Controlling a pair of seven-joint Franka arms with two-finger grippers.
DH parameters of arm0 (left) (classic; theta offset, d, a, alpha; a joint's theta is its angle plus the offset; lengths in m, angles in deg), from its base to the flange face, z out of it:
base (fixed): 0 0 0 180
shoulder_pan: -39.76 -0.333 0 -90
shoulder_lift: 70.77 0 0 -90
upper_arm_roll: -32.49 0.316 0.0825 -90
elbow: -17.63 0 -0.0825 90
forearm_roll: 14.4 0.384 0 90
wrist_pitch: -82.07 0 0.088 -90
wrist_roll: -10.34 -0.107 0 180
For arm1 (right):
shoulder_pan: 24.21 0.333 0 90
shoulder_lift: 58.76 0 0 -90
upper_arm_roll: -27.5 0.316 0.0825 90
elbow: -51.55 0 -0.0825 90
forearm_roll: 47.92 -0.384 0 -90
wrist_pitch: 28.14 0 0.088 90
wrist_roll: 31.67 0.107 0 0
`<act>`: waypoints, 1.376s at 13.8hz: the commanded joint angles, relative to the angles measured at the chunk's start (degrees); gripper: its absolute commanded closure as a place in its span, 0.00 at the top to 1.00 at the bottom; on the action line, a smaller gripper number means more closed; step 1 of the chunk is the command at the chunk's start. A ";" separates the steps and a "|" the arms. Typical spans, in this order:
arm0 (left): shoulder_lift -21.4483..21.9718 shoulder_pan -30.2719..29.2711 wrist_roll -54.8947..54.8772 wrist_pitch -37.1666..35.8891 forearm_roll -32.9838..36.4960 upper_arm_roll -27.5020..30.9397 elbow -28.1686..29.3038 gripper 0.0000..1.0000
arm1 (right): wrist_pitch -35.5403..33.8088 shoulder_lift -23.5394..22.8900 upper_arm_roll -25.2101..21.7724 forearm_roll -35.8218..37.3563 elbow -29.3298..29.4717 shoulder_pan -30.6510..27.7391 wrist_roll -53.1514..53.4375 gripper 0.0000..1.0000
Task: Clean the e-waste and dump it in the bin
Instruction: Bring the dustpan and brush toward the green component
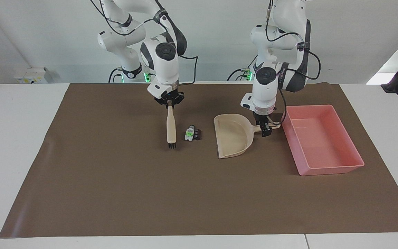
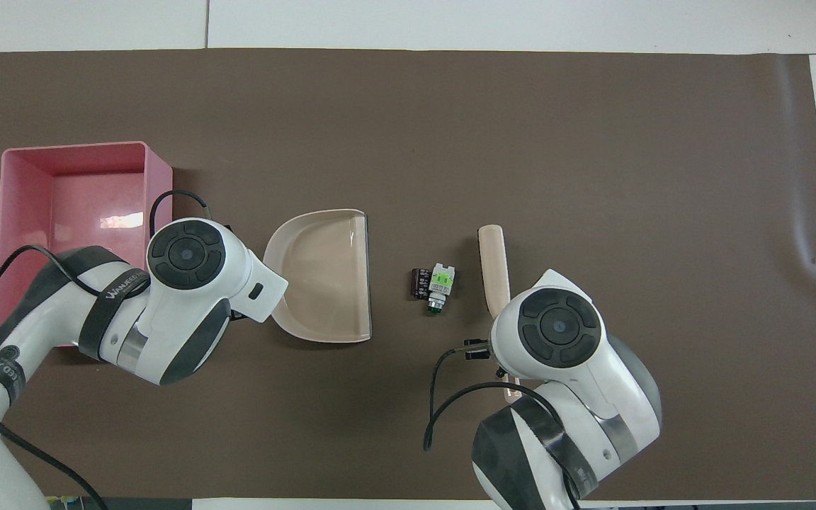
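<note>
E-waste [image 1: 192,134]: on mat between brush [image 1: 171,129] and dustpan [image 1: 233,140]; bin [image 1: 323,138] beside dustpan. Right gripper [image 1: 169,104]: clamped on brush. Left gripper [image 1: 265,130]: at dustpan handle, jaw state unclear. Risk: unsecured pan slides, bits scatter

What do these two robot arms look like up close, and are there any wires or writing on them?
Both arms have glossy white shells with dark grey joint sections and round dark caps. Loose black cables loop beside each wrist. The left gripper and right gripper are small black two-finger claws. A dark band on the left arm carries white lettering. Green lights glow at the bases.
</note>
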 commanded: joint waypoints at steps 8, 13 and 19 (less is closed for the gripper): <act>-1.55 2.56 1.27 -15.92 2.79 0.58 -10.07 0.00 | 4.18 -2.40 0.08 -1.41 -0.80 2.25 0.63 0.00; -2.17 6.71 0.83 -19.48 11.06 0.32 -10.97 0.00 | 5.06 -1.70 0.08 -2.03 -3.18 2.25 0.63 0.00; -6.99 9.07 0.56 -19.74 10.98 0.15 -15.00 0.00 | 7.69 -6.87 0.08 -5.10 -0.82 5.33 1.51 0.00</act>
